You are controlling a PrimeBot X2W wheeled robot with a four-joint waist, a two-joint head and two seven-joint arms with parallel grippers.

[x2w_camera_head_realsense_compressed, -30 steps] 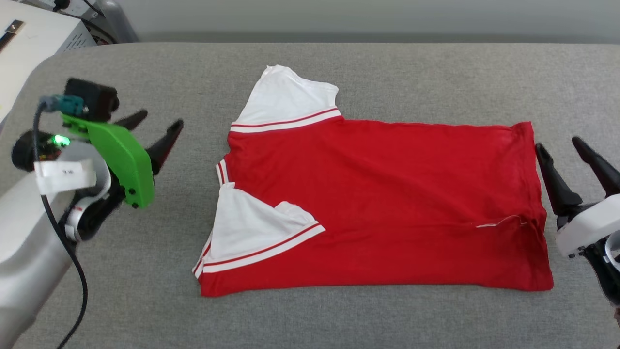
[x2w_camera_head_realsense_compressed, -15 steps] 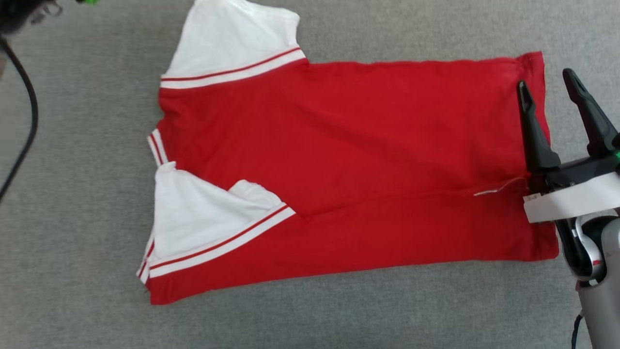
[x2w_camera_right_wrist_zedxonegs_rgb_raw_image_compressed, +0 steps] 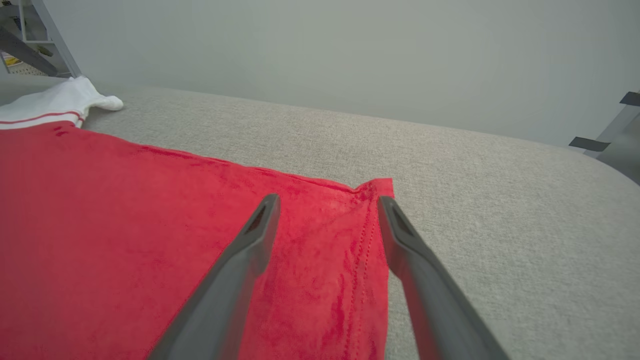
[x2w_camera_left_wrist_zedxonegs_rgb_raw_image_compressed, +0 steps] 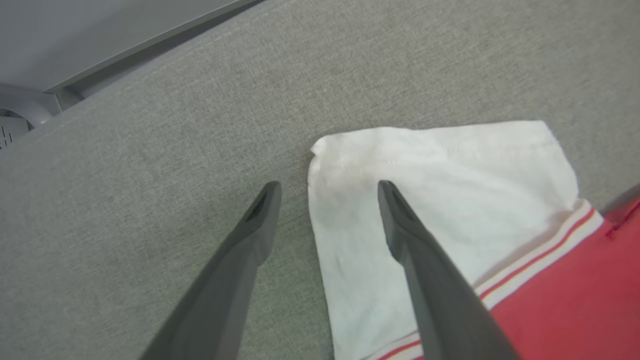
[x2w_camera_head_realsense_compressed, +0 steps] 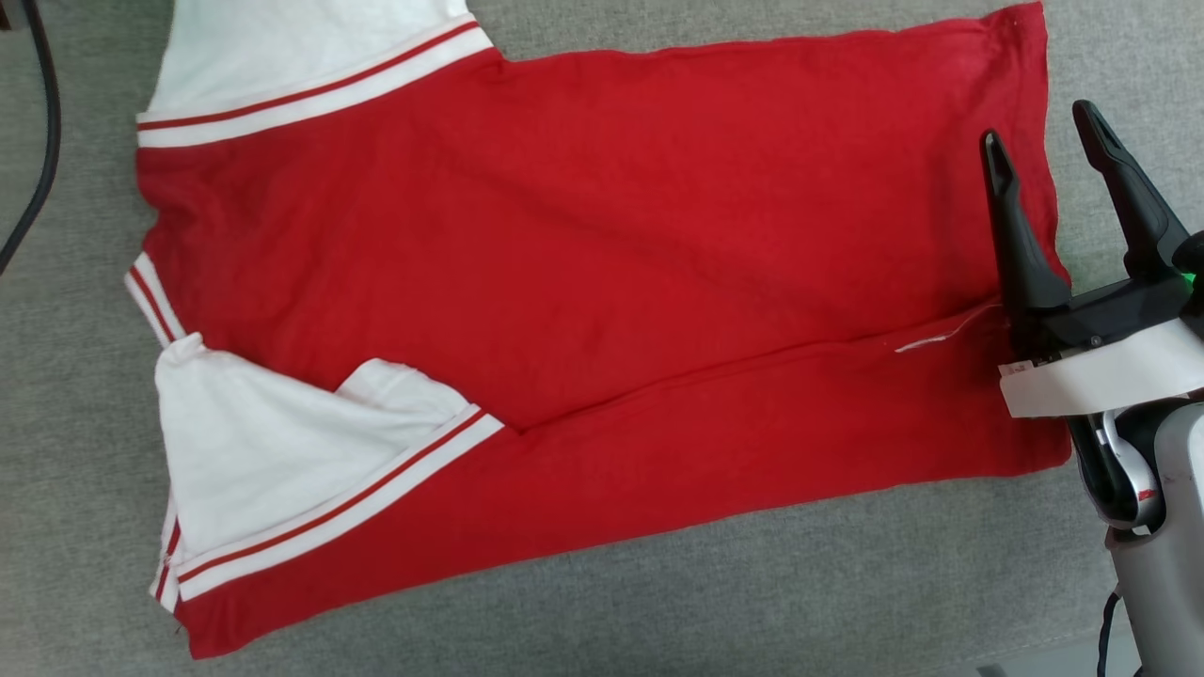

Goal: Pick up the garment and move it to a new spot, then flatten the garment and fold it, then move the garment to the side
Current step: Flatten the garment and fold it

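The garment (x2w_camera_head_realsense_compressed: 602, 282) is laid flat on the grey padded surface (x2w_camera_head_realsense_compressed: 658, 611), with the long side nearest the right gripper's (x2w_camera_head_realsense_compressed: 1035, 122) wrist already turned in over the red body, one white sleeve folded with it. Moving and flattening are judged done and the folding begun. The other long side, with its spread sleeve (x2w_camera_left_wrist_zedxonegs_rgb_raw_image_compressed: 450, 165), is yet to be folded in, and the shift aside is left. The right gripper is held wide and empty astride the hem (x2w_camera_right_wrist_zedxonegs_rgb_raw_image_compressed: 370, 240), one finger over red cloth, the other over bare surface just outside the edge. Contact cannot be told. The left gripper (x2w_camera_left_wrist_zedxonegs_rgb_raw_image_compressed: 328, 184) is likewise held wide and empty, the spread sleeve's edge lying between its fingers. Ahead of both sets of fingertips bare surface is left free up to the far rim
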